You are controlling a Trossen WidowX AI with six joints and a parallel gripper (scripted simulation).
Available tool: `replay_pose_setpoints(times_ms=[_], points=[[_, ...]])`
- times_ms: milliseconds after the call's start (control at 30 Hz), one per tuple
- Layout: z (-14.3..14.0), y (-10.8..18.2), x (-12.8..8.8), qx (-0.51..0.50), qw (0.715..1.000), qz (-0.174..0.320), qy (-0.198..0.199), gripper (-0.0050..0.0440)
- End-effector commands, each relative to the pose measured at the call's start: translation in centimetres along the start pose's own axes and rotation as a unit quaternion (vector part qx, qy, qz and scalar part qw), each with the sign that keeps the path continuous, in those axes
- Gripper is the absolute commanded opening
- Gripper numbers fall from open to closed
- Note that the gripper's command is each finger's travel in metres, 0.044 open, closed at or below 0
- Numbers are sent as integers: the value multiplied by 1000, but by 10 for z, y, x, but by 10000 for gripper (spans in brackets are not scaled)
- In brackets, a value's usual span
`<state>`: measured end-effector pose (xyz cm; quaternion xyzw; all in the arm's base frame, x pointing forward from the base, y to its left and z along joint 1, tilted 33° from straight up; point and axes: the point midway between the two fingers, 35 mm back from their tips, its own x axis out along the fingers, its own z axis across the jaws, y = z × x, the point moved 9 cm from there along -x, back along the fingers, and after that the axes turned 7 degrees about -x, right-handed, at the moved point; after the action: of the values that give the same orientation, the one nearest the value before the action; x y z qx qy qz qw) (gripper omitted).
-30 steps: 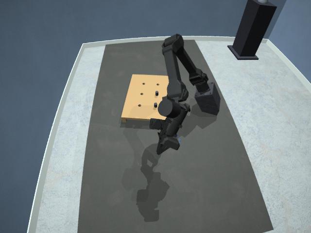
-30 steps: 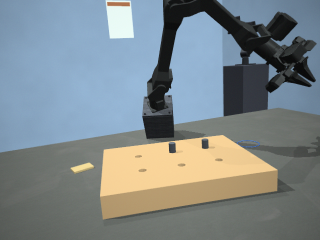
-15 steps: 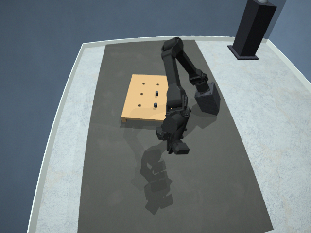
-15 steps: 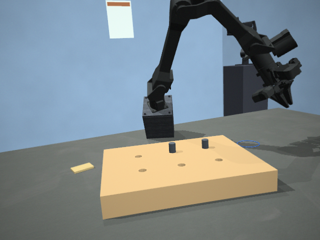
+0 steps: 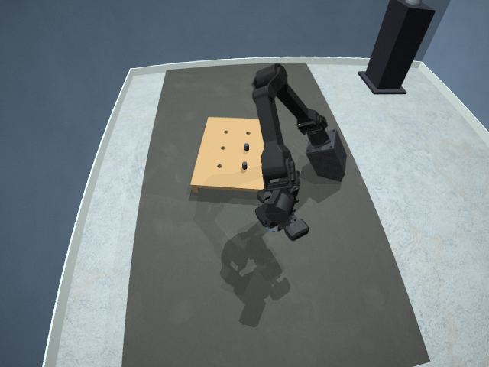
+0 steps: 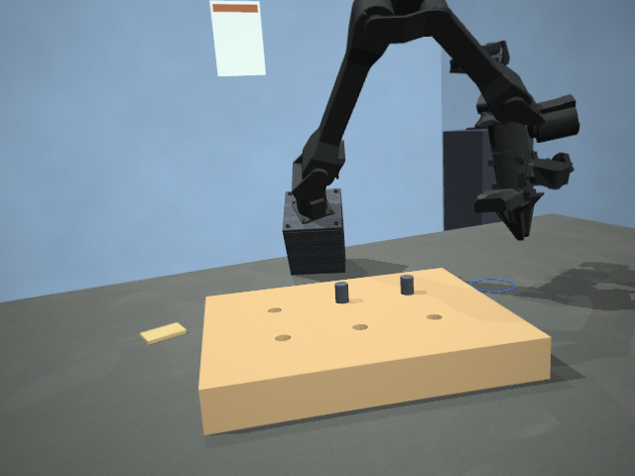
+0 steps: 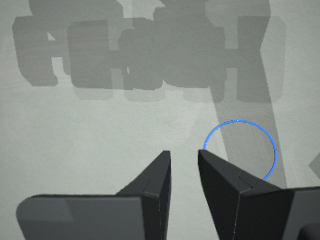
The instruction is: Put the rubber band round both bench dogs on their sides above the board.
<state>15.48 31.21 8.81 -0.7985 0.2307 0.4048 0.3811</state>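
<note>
The blue rubber band (image 6: 492, 285) lies flat on the dark mat just off the right end of the tan board (image 6: 358, 332). In the wrist view the rubber band (image 7: 240, 150) lies just right of my fingertips. My gripper (image 6: 522, 233) (image 7: 183, 157) hangs point down some way above the band, nearly shut with a narrow gap and nothing between the fingers. Two dark bench dogs (image 6: 341, 292) (image 6: 406, 284) stand upright in the board's far row, both bare. In the overhead view the board (image 5: 228, 154) lies flat, and my wrist covers all but a sliver of the band (image 5: 270, 228).
My arm's base block (image 6: 314, 238) stands behind the board. A small tan slip (image 6: 163, 332) lies on the mat left of the board. A black pillar (image 5: 399, 43) stands at the far table corner. The board has several empty holes.
</note>
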Motion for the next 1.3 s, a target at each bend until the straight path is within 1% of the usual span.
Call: replay_pose_setpoints(times_ms=[0,133,267,333,400,467,600,633,1267], points=[[-4,5,5,-33,998,43,20,80],[-7,10,7,-52,996,65,32,80],[-7,11,7,-52,996,65,33,80],[-8,16,15,-56,995,71,35,80],[-8,16,15,-56,995,71,35,80],[-9,17,26,-56,995,71,35,80],[-12,22,57,-56,995,71,35,80],[-12,23,61,-56,995,71,35,80],[-13,23,67,-55,995,70,35,80]])
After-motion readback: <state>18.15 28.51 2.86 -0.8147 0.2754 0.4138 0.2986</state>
